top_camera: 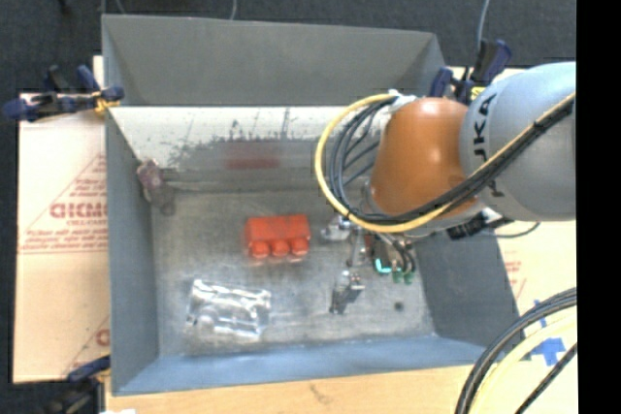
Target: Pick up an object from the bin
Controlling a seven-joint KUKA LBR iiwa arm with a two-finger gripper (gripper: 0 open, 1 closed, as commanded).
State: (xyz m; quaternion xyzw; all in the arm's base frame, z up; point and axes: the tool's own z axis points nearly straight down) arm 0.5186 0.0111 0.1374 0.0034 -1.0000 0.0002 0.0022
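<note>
The arm (524,141) reached into the grey metal bin (131,238) from the view's right, its wrist under a rounded orange cover (417,155) with a loop of dark and yellow cables (330,160) hanging round it. Below the cover the hand (342,294) pointed down at the right part of the bin floor, low over bare, scuffed metal. Nothing could be seen in its grip, and whether it was released or clenched could not be told from this view.

The nearest thing was an orange block (277,237), a squat brick with three round studs along its near side. It lay just to the hand's left in the view and a little farther back, close to the hand but apart from it.

A clear, crumpled plastic packet (229,309) lay farther out on that same side, well beyond the block's near edge and about level with the hand, near the bin's front wall.

Farthest from the hand, in the back-left corner of the floor, sat a small greyish-pink thing (151,179) whose kind could not be made out.
</note>
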